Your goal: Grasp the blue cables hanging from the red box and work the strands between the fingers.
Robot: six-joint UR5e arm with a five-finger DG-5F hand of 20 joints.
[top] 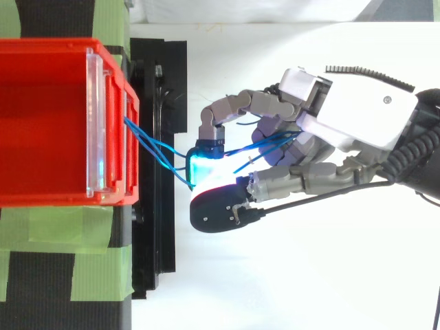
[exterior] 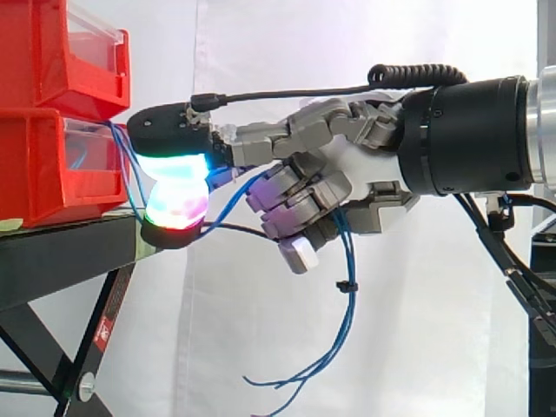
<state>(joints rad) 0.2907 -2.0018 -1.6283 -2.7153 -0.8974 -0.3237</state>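
Grey-white robot hand (exterior: 352, 169): fingers (exterior: 178, 207) pinch thin blue cables (exterior: 351, 256) near red plastic box (exterior: 43, 165), likely tensioning strands for working.

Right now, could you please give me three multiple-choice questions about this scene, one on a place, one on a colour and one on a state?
1. Where do the loose ends of the blue cables hang?
A. Below the robot hand
B. Inside the upper bin
C. On top of the black stand

2. What colour are the bins?
A. Green
B. Red
C. Yellow

3. What state is the robot hand in?
A. Open, clear of the cables
B. Curled, holding nothing
C. Shut on the cables

Answers: 1 A, the side view shows the ends dangling beneath the palm; 2 B, both stacked bins are red; 3 C, the glowing fingertip pads pinch the strands close to the bins.
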